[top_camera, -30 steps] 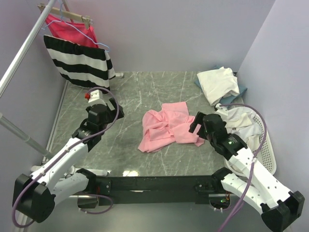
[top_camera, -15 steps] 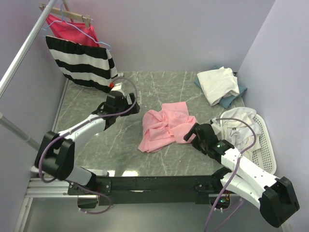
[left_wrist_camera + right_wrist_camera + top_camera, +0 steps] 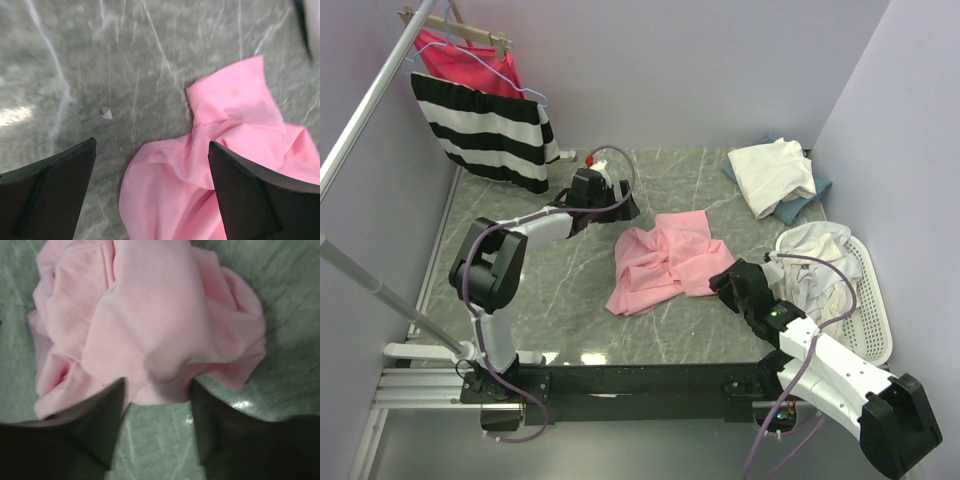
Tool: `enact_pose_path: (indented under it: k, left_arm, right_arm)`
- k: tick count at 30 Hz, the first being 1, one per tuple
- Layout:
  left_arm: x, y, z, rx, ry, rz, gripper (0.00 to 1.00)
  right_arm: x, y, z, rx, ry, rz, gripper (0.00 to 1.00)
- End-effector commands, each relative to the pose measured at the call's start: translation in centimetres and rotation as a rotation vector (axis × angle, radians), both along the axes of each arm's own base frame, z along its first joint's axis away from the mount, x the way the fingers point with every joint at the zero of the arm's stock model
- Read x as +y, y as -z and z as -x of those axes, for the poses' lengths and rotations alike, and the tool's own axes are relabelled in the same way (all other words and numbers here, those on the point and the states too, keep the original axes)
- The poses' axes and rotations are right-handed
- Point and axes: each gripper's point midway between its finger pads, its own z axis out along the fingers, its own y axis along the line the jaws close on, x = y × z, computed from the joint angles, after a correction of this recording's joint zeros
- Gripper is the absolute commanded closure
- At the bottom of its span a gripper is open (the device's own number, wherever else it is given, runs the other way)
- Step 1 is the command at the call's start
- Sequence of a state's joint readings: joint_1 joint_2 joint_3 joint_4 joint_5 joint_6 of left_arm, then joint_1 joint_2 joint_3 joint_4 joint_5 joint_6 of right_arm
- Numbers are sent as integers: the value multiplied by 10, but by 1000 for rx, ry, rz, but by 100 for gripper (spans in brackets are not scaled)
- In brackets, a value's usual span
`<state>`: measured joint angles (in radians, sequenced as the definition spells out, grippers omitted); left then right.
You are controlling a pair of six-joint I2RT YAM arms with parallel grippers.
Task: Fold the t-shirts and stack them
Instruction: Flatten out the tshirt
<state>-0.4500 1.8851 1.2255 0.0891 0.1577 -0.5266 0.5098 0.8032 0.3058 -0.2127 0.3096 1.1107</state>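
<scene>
- Pink cotton, crumpled: the light pink t-shirt [image 3: 665,262] lies unfolded in a heap near the middle of the grey-green marble table [image 3: 570,300].
- In the left wrist view the shirt [image 3: 225,165] fills the lower right, with bare table beside it; the picture is blurred.
- The left gripper [image 3: 618,205] is over the table just beyond the shirt's far left edge. Its fingers [image 3: 55,190] are spread wide with nothing between them.
- The right gripper [image 3: 725,283] is low at the shirt's near right edge. Its fingers [image 3: 102,420] stand apart, and a bulge of pink cloth [image 3: 150,325] sits just ahead of the gap. I cannot tell whether they touch it.
- A cream-white t-shirt [image 3: 772,173] lies in the far right corner on top of a blue one [image 3: 817,190].
- More pale garments [image 3: 810,255] are heaped in a white basket [image 3: 878,310] at the right edge.
- At far left, a striped garment [image 3: 485,130] and a magenta one [image 3: 470,62] hang from a rail.
</scene>
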Motion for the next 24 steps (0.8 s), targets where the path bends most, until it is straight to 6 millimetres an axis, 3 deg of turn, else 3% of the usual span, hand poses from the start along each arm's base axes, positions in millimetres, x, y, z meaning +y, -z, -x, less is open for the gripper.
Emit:
enact_pose_path:
  k: [1,2,8,12,15,21,23,24]
  left_arm:
    - [-25,-1,2,-10,125,46,1]
    - [-28,2,6,-2,146,46,1]
    - [-33,19,20,35,213,29,1]
    - [-36,35,33,84,246,1,1]
    - [-37,51,41,124,264,-8,11]
    - [-38,76,50,178,284,-27,42]
    - [-41,82,50,191,293,-37,86]
    - [-40,84,50,195,286,-43,99]
  right_arm:
    - [-5,-28,-30,-114,59,14,56]
    - [-7,-29,-32,-114,59,31,73]
    - [-11,-47,-43,-155,57,63,96]
    - [-20,-58,-47,-177,69,85,97]
    - [-28,-71,-53,-203,79,95,97]
    - [-41,-104,-69,-274,76,106,98]
    - [-41,-111,-74,-281,52,124,99]
    - [-40,-124,-79,-308,44,123,99]
